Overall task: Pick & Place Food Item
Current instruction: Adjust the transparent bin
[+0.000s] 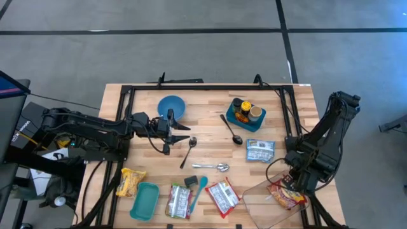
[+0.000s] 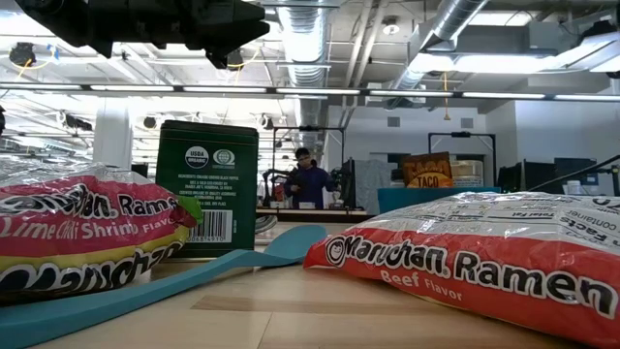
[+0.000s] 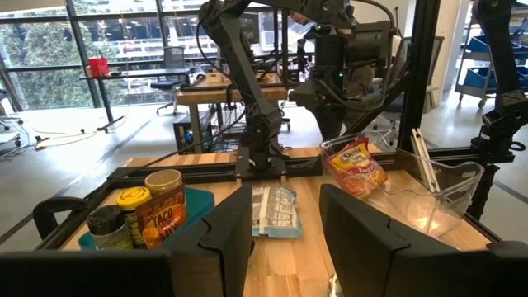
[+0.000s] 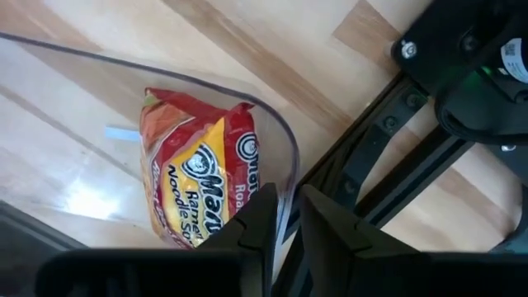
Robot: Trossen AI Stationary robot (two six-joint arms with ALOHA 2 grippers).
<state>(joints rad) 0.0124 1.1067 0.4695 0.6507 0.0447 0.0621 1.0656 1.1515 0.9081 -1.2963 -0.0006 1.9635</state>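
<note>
Now placing, seemingly: red ramen packet lying inside clear bin at bench's five o'clock. Right pincer just above it, near bin's rim, nearly clenched, grasping that rim. Left pincer parted, empty, hovering near blue bowl. Next, probably: retreating, choosing another packet.

high: I'm looking straight down on the whole table.
low: table-top level, packets close up, room behind.
left wrist: level across the table toward clear bin.
right wrist: close, down into same bin.
</note>
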